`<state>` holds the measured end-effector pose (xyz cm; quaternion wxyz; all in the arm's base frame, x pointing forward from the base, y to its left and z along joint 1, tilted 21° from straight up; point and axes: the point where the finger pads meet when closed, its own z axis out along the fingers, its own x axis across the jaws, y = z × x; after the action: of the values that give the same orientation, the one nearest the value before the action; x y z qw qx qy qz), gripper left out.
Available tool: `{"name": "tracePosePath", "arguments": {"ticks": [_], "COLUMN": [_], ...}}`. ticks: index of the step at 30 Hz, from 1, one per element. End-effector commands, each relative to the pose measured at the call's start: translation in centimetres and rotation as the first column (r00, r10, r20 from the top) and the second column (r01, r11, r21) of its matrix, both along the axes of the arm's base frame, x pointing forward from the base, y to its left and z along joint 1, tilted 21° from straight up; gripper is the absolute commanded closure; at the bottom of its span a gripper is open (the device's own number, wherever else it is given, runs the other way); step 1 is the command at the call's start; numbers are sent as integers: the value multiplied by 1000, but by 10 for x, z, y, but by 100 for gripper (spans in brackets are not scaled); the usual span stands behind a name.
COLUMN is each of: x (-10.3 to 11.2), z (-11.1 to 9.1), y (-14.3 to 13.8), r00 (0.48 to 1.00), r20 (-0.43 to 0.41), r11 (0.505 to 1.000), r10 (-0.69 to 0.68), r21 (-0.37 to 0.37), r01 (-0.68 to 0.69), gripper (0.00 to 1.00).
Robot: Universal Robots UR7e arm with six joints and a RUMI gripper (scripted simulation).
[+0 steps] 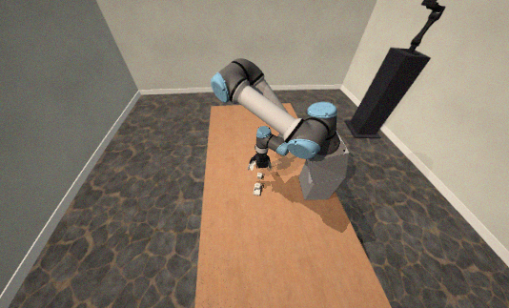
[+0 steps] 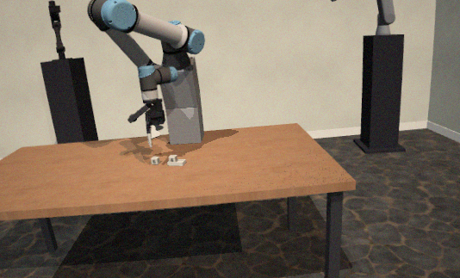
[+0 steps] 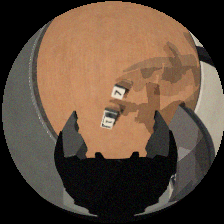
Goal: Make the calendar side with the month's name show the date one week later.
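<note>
A white cube [image 1: 259,175] [image 2: 155,161] [image 3: 118,92] lies on the table outside the tray, with a dark 7 on its top face, turned askew in the wrist view. The small white tray [image 1: 256,194] [image 2: 181,163] stands beside it. A second white cube [image 1: 257,185] [image 2: 172,158] [image 3: 109,119] sits at one end of the tray; its top mark looks like a 1. The side with the month's name and its digits are too small to read. My gripper [image 1: 260,168] [image 2: 152,142] [image 3: 116,114] is open and empty, above the table, near the loose cube and higher than it.
The wooden table [image 1: 238,237] [image 2: 241,171] carries the tray and cubes. My arm's grey base [image 1: 324,177] [image 2: 186,126] stands at the table's edge. Dark pedestals [image 1: 388,92] [image 2: 382,94] with other arms stand off the table.
</note>
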<state>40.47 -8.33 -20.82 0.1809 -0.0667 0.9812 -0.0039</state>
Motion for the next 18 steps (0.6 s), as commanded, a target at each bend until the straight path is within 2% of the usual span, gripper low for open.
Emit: {"name": "tracePosePath", "arguments": {"ticks": [1,10,18], "x": [-1,-4,-4], "z": [-2,-3,-4], "y": [-4,-6,-6], "r00": [991,971,961], "r20": [-7,-15,-20], "r11": [990,968,956], "r10": [-134,-237,-276], "r21": [43,82,97], "r01": [134,237,277], "gripper": [0,0,0]}}
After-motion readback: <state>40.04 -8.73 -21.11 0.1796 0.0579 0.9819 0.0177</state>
